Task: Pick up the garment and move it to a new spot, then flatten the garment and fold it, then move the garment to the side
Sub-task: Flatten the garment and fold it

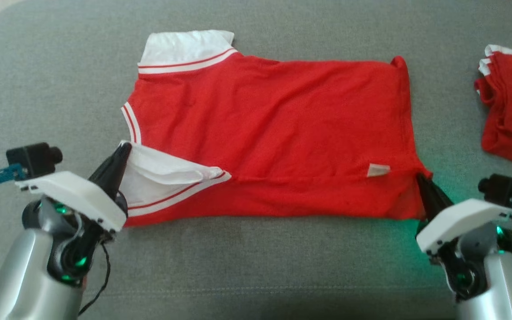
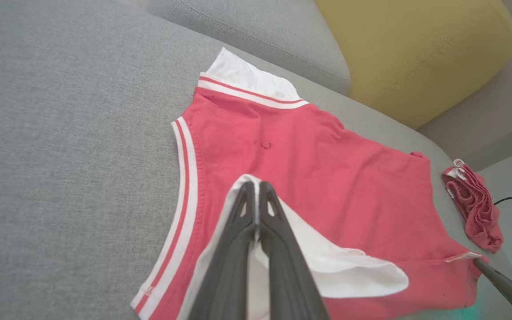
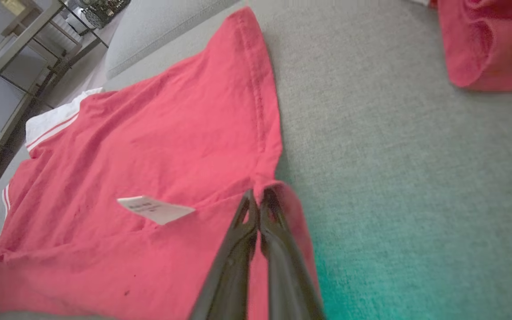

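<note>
Head view puts you, by my reading, in the fold step. The garment (image 1: 274,133) lies spread on the grey cushion (image 1: 256,275), with its near long edge turned over onto itself. Your left gripper (image 1: 125,149) sits at the white sleeve (image 1: 162,178), and your right gripper (image 1: 420,178) at the hem corner (image 1: 402,200). A second red garment (image 1: 511,106) lies well apart to the right. The next move probably calls for both arms to release the cloth and pull back, the left first, so the fold stays where it is laid.

Left wrist view shows your left fingers pressed together, clamped on the sleeve's white edge, with cloth pinched between the tips. The other arm's dark finger meets the hem at the lower right.

Right wrist view shows your right fingers closed on the red hem fold, near the white label (image 3: 156,209).
</note>
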Tool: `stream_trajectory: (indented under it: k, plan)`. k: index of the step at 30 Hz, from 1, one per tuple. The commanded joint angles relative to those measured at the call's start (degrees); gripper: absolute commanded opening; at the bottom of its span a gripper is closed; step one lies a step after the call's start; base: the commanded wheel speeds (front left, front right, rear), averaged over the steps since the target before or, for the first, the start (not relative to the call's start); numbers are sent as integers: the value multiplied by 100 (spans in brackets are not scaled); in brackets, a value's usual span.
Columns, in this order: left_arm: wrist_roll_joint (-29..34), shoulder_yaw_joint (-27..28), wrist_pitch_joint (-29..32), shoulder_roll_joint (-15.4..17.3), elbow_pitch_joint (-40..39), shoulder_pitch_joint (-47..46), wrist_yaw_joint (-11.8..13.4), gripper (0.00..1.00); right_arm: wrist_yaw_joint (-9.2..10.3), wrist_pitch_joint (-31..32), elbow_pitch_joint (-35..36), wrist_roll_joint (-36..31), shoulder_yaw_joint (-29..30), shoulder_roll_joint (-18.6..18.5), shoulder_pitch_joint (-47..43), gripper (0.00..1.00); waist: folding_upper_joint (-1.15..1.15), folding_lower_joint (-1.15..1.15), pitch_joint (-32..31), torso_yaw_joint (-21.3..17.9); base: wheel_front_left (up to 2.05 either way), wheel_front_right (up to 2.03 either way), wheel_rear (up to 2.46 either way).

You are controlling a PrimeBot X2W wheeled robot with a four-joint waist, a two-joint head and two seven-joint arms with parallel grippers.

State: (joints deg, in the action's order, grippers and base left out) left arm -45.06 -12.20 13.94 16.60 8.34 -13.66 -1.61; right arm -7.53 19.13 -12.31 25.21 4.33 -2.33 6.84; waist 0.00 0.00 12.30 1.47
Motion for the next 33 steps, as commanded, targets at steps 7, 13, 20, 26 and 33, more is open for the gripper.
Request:
stream_trajectory:
  k: [7, 13, 20, 26, 33]
  plan:
    - [-129, 331, -392, 4, 426, -478, -202, 100, 4, -480, 13, 95, -363, -55, 403, 100, 0, 0, 165, -67, 0, 0, 0]
    - [135, 426, -1148, -81, 471, -234, -126, 100, 4, -1143, 379, -316, -456, -55, 239, 100, 0, 0, 156, -58, 0, 0, 0]
    - [1056, 337, -2344, -99, -32, 362, 311, 100, 4, -2063, 1144, -1308, -482, -58, -121, 100, 0, 0, -71, -30, 0, 0, 0]
    - [1751, 225, -2763, -54, -414, 928, 661, 100, 4, -2272, 1392, -1811, -507, -56, -464, 100, 0, 0, -321, -25, 0, 0, 0]
    - [2407, 15, -2861, -18, -557, 1512, 962, 100, 4, -2214, 1488, -1853, -513, -55, -971, 100, 0, 0, -559, -3, 0, 0, 0]
